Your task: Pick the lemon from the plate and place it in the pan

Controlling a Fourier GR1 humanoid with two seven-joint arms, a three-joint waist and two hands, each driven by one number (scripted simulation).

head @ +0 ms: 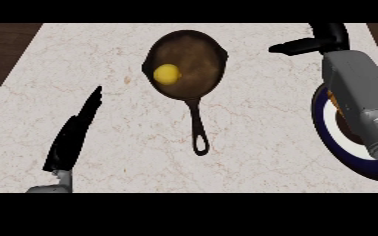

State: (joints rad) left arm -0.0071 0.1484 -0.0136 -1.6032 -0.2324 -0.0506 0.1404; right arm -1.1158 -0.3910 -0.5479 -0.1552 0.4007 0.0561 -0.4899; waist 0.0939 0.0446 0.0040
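A yellow lemon [167,74] lies inside the dark cast-iron pan [196,55], near its left wall. The pan's handle points toward me. At the right edge stands a plate [325,130] with a dark blue rim, mostly covered by my right forearm. My right hand [319,39] is up at the far right, beyond the plate, fingers relaxed and holding nothing. My left hand [74,132] rests open at the lower left with its fingers straight, pointing away from me.
The counter is pale marble [258,130]. A dark wooden strip [15,45] borders it at the upper left corner, and another shows at the upper right.
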